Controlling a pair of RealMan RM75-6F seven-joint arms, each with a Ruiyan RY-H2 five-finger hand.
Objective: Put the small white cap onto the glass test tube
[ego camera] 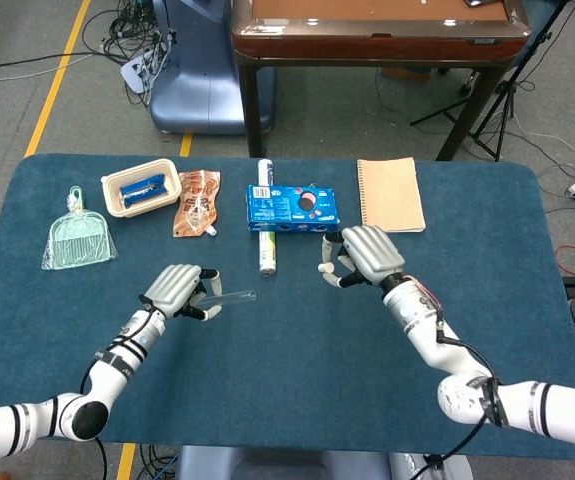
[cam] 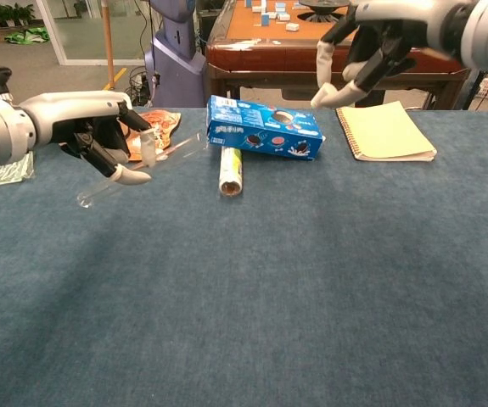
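Note:
My left hand [ego camera: 174, 290] [cam: 99, 136] grips a clear glass test tube [ego camera: 229, 297] [cam: 154, 163] above the blue tablecloth. The tube is tilted, its open end pointing up and toward the middle. My right hand [ego camera: 365, 255] [cam: 378, 41] is lifted well above the table, right of the tube and apart from it. It pinches the small white cap [ego camera: 325, 270] [cam: 318, 100] between thumb and a fingertip. The cap is a wide gap from the tube's open end.
Along the far side of the table lie a green dustpan in a bag [ego camera: 77, 238], a white tray [ego camera: 140, 187], an orange pouch [ego camera: 198, 202], a white roll [ego camera: 265, 230], a blue snack box [ego camera: 292, 208] and a tan notebook [ego camera: 390, 194].

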